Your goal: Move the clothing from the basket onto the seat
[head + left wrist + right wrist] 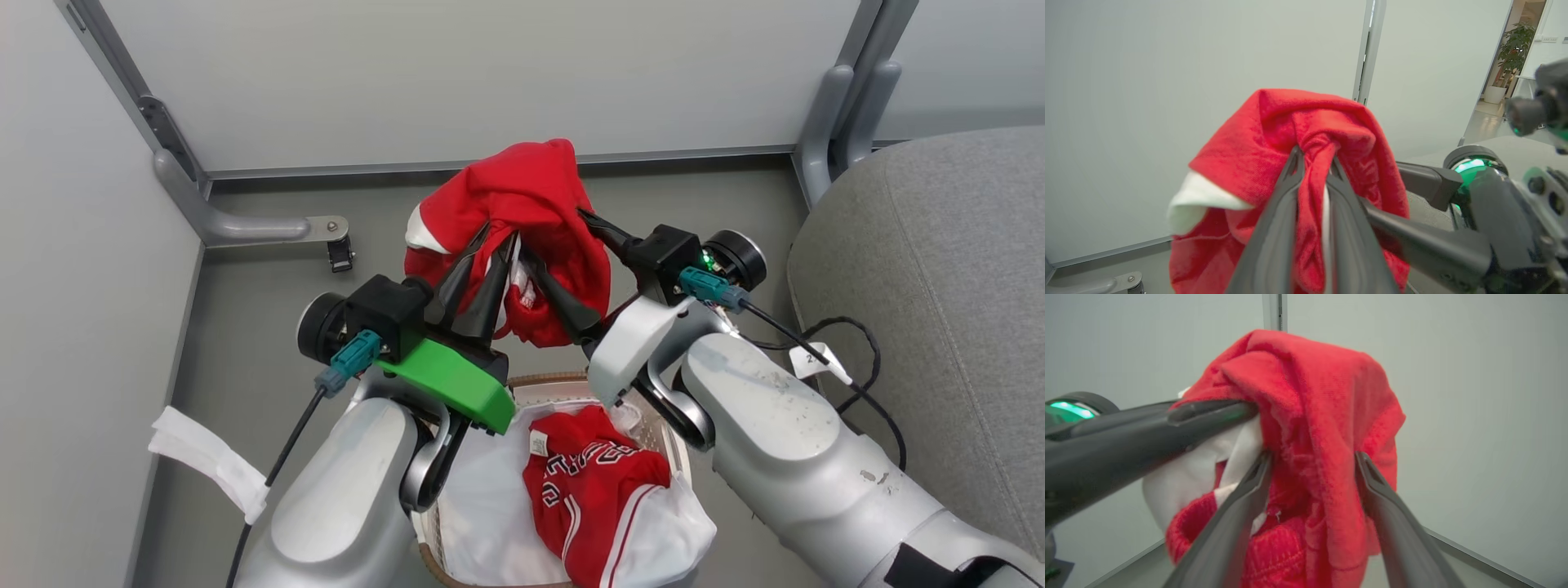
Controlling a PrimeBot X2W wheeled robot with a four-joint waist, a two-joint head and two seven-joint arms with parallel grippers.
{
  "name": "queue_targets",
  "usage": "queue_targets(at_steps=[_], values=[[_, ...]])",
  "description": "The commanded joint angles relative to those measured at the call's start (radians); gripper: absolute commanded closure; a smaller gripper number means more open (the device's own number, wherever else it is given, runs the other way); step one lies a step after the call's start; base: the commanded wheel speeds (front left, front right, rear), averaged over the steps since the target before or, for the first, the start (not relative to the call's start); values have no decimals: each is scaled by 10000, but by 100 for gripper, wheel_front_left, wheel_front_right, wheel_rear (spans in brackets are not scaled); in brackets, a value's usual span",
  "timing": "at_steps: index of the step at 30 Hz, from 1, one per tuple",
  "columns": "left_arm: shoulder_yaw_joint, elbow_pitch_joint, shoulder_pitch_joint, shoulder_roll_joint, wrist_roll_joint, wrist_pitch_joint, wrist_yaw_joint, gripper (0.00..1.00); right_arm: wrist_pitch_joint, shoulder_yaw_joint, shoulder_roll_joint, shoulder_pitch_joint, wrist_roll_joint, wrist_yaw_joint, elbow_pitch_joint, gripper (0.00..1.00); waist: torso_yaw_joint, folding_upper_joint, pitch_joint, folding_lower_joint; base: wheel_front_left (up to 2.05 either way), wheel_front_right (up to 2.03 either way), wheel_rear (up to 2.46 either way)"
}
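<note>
The red shorts [522, 188] hang bunched in the air above the basket [555, 380], long axis running downward and white trim to the left. The left claw [498, 237] pinches a fold of them, and the right claw [555, 233] stands wide astride the bundle. Waistband and leg openings cannot be told apart. The jersey [588, 482] lies crumpled in the basket, which the forearms only partly hide.

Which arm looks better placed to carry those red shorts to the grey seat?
Probably left: the left pincer is clamped on the red shorts. The right pincer stands open, though the seat lies on its side.
</note>
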Motion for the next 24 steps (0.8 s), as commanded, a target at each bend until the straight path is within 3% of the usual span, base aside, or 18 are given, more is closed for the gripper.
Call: queue_targets(at_steps=[1,9,10,11,12,21,22,23,24], values=[[-50,-36,-10,-1,-61,-38,-38,100,-16,69,-41,-248,-149,-10,246,0,15,0,15,0,0,0,0],[-377,-181,-165,-3,-247,-40,-44,100,158,920,-38,-849,198,-10,1195,0,168,0,135,0,0,0,0],[-404,-194,-178,-4,-281,-40,-47,100,144,979,-37,-887,250,-10,1257,18,188,0,146,0,0,0,0],[-428,-203,-191,-5,-289,-40,-49,100,114,1039,-35,-944,322,-10,1321,81,214,0,159,0,0,0,0],[-433,-203,-193,-3,-282,-40,-50,100,89,1067,-34,-984,412,-10,1347,100,231,0,168,0,0,0,0],[-138,41,-81,-1,3,-38,59,100,-27,424,-43,-718,651,-10,1150,100,96,0,234,0,0,0,0],[-100,54,-29,-1,49,-37,61,84,-28,250,-45,-616,602,-10,1021,100,41,0,240,0,0,0,0],[-41,51,23,2,99,-37,75,53,-28,84,-43,-492,564,-10,899,100,-19,0,247,0,0,0,0],[11,102,111,5,189,-34,92,3,-29,-144,-46,-340,517,-10,754,100,-111,0,250,0,0,0,0]])
